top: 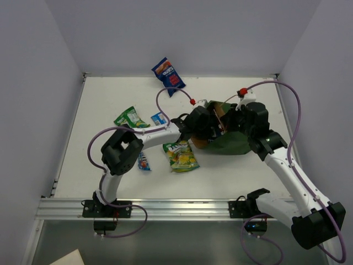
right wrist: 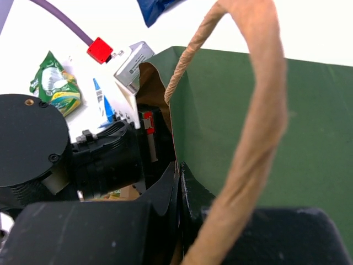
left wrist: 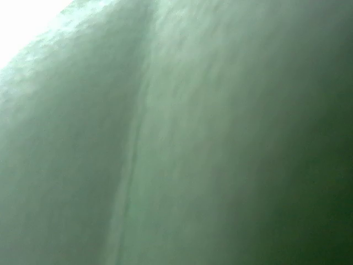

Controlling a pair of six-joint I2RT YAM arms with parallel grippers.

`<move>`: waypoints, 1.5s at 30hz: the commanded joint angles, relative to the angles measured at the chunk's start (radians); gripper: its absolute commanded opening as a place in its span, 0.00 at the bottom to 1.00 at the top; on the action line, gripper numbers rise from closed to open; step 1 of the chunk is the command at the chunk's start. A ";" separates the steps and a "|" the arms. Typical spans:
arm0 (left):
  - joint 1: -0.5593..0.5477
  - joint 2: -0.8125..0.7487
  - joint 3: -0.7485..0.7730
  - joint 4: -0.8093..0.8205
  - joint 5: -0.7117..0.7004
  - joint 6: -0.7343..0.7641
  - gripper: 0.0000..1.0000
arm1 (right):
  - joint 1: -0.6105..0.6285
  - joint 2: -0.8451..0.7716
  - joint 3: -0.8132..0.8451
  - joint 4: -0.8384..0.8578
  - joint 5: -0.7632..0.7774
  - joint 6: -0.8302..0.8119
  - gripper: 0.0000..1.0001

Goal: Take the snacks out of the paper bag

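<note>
The dark green paper bag [top: 231,144] lies on its side at centre right, its brown mouth facing left. My right gripper [right wrist: 179,171] is shut on the bag's [right wrist: 248,110] upper rim beside a tan handle [right wrist: 259,127]. My left gripper [top: 201,124] reaches into the mouth; its fingers are hidden, and the left wrist view shows only the green bag wall [left wrist: 176,132]. Snacks lie outside on the table: a blue-red packet [top: 169,74], a green one [top: 130,117], a blue-white one [top: 159,117], a yellow-green one [top: 181,156] and a small blue one [top: 144,161].
Purple cables [top: 165,94] with red connectors [top: 241,91] arch over both arms. White walls close in the table on three sides. An aluminium rail [top: 165,207] runs along the near edge. The left arm's black wrist [right wrist: 83,160] fills the bag mouth.
</note>
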 commanded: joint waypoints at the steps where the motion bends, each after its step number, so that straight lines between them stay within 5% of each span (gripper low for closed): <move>1: 0.001 -0.108 0.010 -0.006 -0.046 0.042 0.00 | 0.002 -0.013 -0.024 0.089 0.036 -0.054 0.00; 13: 0.148 -0.491 -0.042 -0.173 0.002 0.172 0.00 | 0.002 0.022 -0.050 0.108 0.168 -0.206 0.00; 18: 0.295 -0.550 -0.090 -0.184 0.048 0.212 0.00 | 0.002 0.033 -0.046 0.098 0.150 -0.312 0.00; 27: 0.452 -0.377 -0.015 -0.049 0.212 0.321 0.00 | 0.002 0.079 0.038 -0.026 0.118 -0.425 0.00; 35: 0.510 0.046 0.147 0.065 0.339 0.329 0.00 | 0.002 0.062 0.043 -0.034 0.098 -0.436 0.00; 39: 0.526 0.119 0.198 0.035 0.326 0.316 0.48 | 0.000 0.053 0.046 -0.037 0.082 -0.441 0.00; 40: 0.521 0.076 0.186 0.038 0.312 0.316 0.67 | 0.002 0.048 0.046 -0.037 0.073 -0.444 0.00; 42: 0.510 0.003 0.113 0.044 0.281 0.315 0.87 | 0.002 0.037 0.045 -0.033 0.052 -0.456 0.00; 45: 0.460 -0.172 -0.008 0.049 0.217 0.325 0.94 | 0.002 0.033 0.055 -0.036 0.020 -0.474 0.00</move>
